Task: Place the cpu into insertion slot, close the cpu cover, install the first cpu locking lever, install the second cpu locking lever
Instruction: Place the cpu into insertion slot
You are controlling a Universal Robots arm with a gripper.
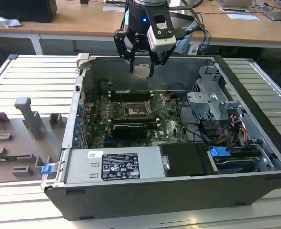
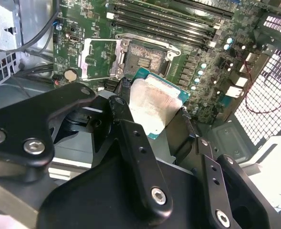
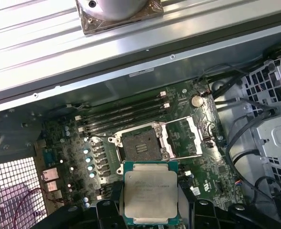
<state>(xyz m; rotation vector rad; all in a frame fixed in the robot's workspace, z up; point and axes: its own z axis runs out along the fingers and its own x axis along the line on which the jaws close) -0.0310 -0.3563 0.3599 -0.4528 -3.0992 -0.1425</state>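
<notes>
We see the gripper (image 1: 141, 72) clamped on the cpu (image 3: 150, 198), its fingers (image 3: 109, 214) hiding the chip's side edges. Beneath it the insertion slot (image 3: 140, 145) lies uncovered, with the cpu cover (image 3: 197, 137) flipped aside.

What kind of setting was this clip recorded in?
Probably a robotics lab or office workshop: an opened desktop computer case lies on a slatted metal workbench, grey fixture blocks sit beside it, and wooden desks with papers stand behind.

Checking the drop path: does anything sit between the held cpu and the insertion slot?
Nothing visible does. The gripper holds the cpu above the bare insertion slot, and the cpu cover is swung open to one side.
</notes>
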